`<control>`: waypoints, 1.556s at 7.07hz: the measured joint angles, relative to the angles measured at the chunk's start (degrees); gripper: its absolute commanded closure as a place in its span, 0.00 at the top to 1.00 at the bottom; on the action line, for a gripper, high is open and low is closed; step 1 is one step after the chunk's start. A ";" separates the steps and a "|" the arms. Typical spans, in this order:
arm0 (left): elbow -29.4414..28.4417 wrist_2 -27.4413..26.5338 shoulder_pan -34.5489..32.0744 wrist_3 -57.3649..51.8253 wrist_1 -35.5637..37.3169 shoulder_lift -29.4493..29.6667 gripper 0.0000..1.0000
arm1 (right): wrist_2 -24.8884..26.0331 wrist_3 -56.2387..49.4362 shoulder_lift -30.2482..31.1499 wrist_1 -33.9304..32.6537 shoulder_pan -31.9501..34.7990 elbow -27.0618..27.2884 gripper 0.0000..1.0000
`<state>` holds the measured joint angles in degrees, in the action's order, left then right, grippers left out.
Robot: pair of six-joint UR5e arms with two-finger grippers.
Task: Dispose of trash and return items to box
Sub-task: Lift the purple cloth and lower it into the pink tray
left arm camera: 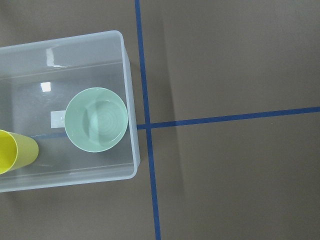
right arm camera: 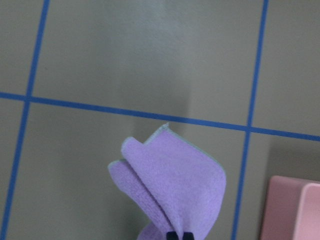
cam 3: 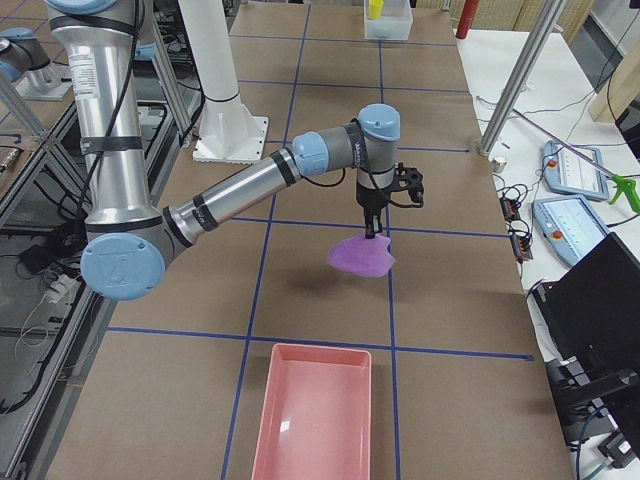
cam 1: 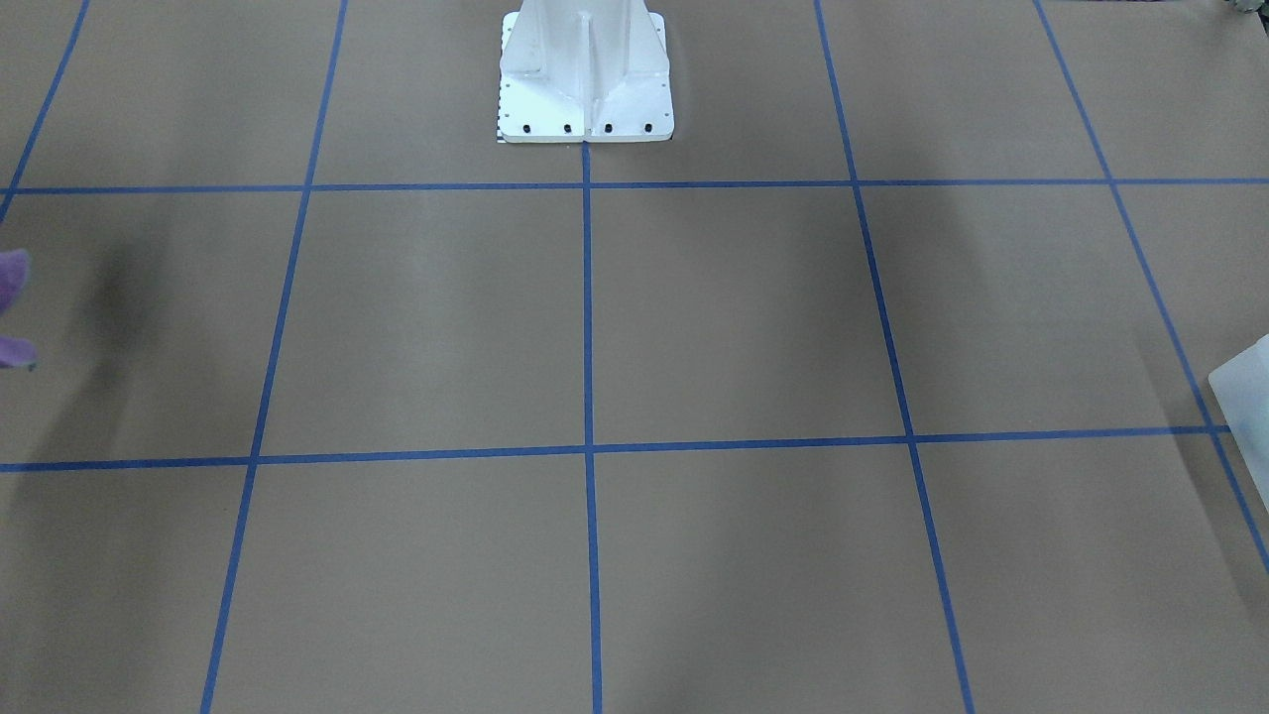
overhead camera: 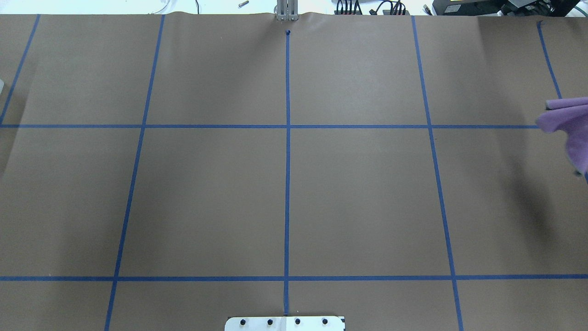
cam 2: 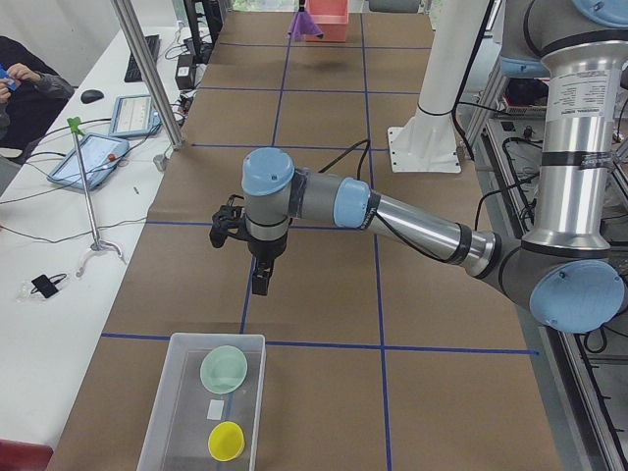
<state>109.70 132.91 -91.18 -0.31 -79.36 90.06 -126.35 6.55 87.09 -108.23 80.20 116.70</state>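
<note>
My right gripper is shut on a purple cloth and holds it hanging above the brown table. The cloth also shows in the exterior right view, at the overhead view's right edge and at the front view's left edge. A pink bin stands empty near it, and its corner shows in the right wrist view. My left gripper hovers just beyond a clear box. I cannot tell if it is open or shut. The box holds a green bowl and a yellow cup.
Blue tape lines divide the brown paper table into squares. The robot's white base stands at the table's middle edge. A side table with tablets and cables runs along the far side. A metal post rises at the table edge.
</note>
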 measured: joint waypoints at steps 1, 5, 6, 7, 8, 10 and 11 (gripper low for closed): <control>-0.01 0.04 0.03 -0.03 0.00 0.00 0.99 | -0.08 -8.80 3.06 -2.27 4.90 0.76 0.00; -0.01 0.06 0.20 -0.10 0.00 -0.06 0.99 | 0.52 -32.72 13.33 -2.90 16.62 -3.78 0.00; -0.02 0.06 0.21 -0.12 0.00 -0.11 0.99 | 0.80 -34.73 13.59 -0.34 18.18 -7.19 0.00; -0.01 0.07 0.21 -0.19 0.00 -0.13 0.99 | 0.94 -34.93 13.30 3.42 19.16 -11.16 0.00; 0.00 0.06 0.22 -0.31 -0.02 -0.14 0.99 | 0.95 -34.32 12.77 6.97 19.55 -15.48 0.00; 0.06 0.07 0.22 -0.41 -0.03 -0.14 0.99 | 0.70 -31.52 12.28 14.70 19.63 -22.73 0.00; 0.10 0.06 0.22 -0.47 -0.01 -0.15 0.99 | 0.63 -30.15 12.18 16.43 19.40 -24.07 0.00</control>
<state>109.80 132.98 -90.97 -0.78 -79.37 89.91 -125.72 -23.60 99.27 -91.79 99.60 92.62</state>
